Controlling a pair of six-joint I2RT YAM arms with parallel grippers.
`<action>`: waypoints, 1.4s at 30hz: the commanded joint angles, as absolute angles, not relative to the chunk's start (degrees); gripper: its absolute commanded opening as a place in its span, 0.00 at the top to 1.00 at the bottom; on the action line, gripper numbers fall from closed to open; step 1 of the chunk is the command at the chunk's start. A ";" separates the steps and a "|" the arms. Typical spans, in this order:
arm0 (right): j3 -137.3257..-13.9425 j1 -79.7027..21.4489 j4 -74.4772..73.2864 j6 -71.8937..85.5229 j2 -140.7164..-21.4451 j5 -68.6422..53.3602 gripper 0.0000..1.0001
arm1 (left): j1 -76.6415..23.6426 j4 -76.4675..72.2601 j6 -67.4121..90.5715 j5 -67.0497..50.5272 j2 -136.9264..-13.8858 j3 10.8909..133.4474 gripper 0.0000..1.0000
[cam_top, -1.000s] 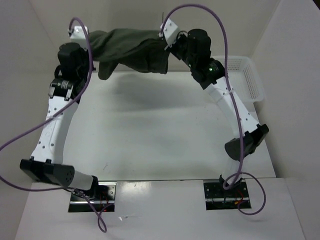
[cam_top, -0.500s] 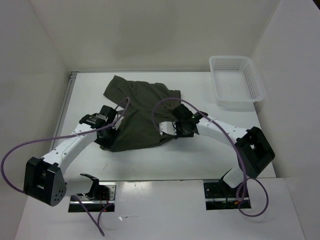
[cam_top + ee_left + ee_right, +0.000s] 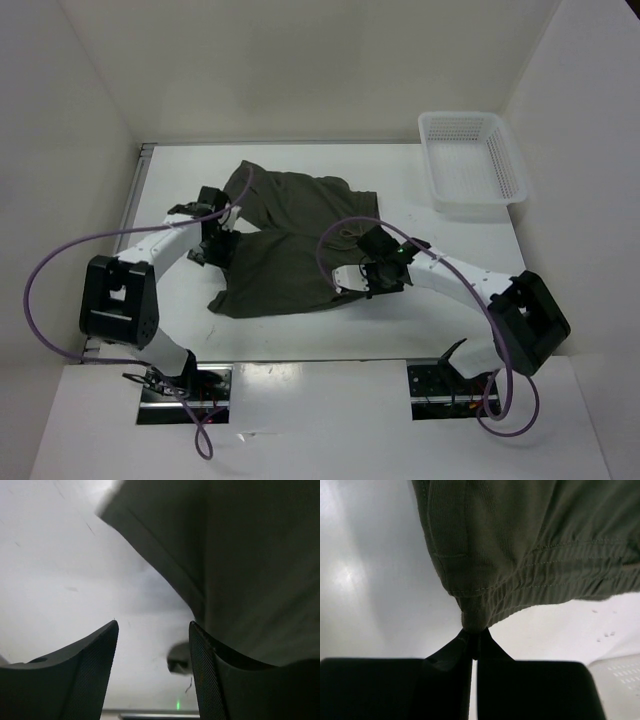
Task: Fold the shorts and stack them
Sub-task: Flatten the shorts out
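Overhead, we see the shorts (image 3: 290, 250) lying opened out and wrinkled near the middle of the table (image 3: 300, 335). The white mesh basket (image 3: 470, 205) stands well apart at their 2 o'clock. The left gripper (image 3: 220, 245) sits at the cloth's 9 o'clock edge, the right gripper (image 3: 350, 283) at its 4 o'clock corner.

From the left wrist, we find the jaws parted with table and a small dark bit of cloth between them. The hem of the shorts runs past at 1 o'clock, not held.

From the right wrist, the jaws are pinched together on a nub of the elastic waistband corner. The cloth fans out toward 12 o'clock, and a basket corner shows at 4 o'clock.

We judge the task to be at an early stage: the garment is laid out, no fold is made, and stacking remains.
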State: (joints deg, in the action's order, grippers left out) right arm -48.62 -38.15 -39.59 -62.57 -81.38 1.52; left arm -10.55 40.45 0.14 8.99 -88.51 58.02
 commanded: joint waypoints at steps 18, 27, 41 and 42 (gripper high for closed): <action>-42.80 -38.41 -36.48 -65.21 -77.61 1.67 1.00 | -4.39 35.24 0.00 -4.58 -107.30 71.72 0.37; -41.75 -38.41 -35.33 -64.69 -77.61 2.37 1.00 | -2.82 27.17 0.00 9.13 -112.06 79.08 1.00; -43.95 -38.41 -32.17 -61.09 -77.61 2.90 0.92 | -6.76 29.60 0.00 12.14 -97.85 72.62 0.32; -43.95 -38.41 -32.17 -61.08 -77.61 2.38 0.92 | -8.51 33.19 0.00 9.17 -91.99 66.77 0.32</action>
State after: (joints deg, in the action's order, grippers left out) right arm -42.39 -38.15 -34.57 -62.72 -79.09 2.33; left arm -5.76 25.96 0.19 12.60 -102.69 74.19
